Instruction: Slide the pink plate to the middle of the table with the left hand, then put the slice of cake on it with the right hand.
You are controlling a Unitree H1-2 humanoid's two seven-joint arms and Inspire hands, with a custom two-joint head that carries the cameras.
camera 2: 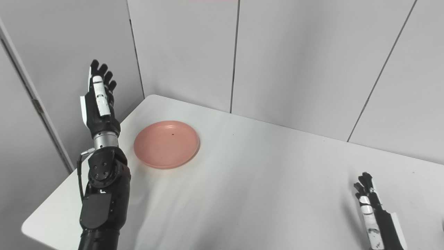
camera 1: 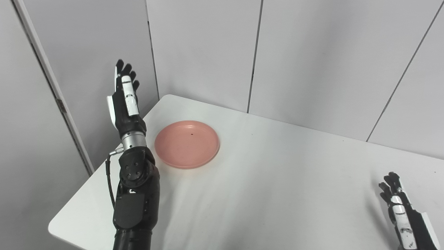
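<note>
The left hand (camera 1: 125, 100) is raised well above the table (camera 1: 277, 194), fingers extended upward and held loosely apart, palm turned edge-on to the cameras. It holds nothing and touches nothing. Its forearm rises steeply from the lower left corner of the table.

The pink plate (camera 1: 187, 144) lies flat on the table surface just to the right of and below this hand, close to the wrist in the picture but clearly apart from it (no contact is visible in either view). The plate is empty apart from a small dark speck on its surface. Relative to the table, it sits in the left rear part, near the rounded far corner and not at the middle.

Status of step one: judged from this position, the slide is either not done or only partly done. The plate must travel to the right, away from the left hand's side, to reach the centre.

The right hand (camera 2: 373, 211) is far to the right of the left hand, low over the near right part of the table. Its fingers point forward and are apart, and it grips nothing. Whether it rests on the surface or hovers just above it cannot be determined.

Status of step two: not begun. The slice of cake is not visible in either view, so its location cannot be stated.
</note>
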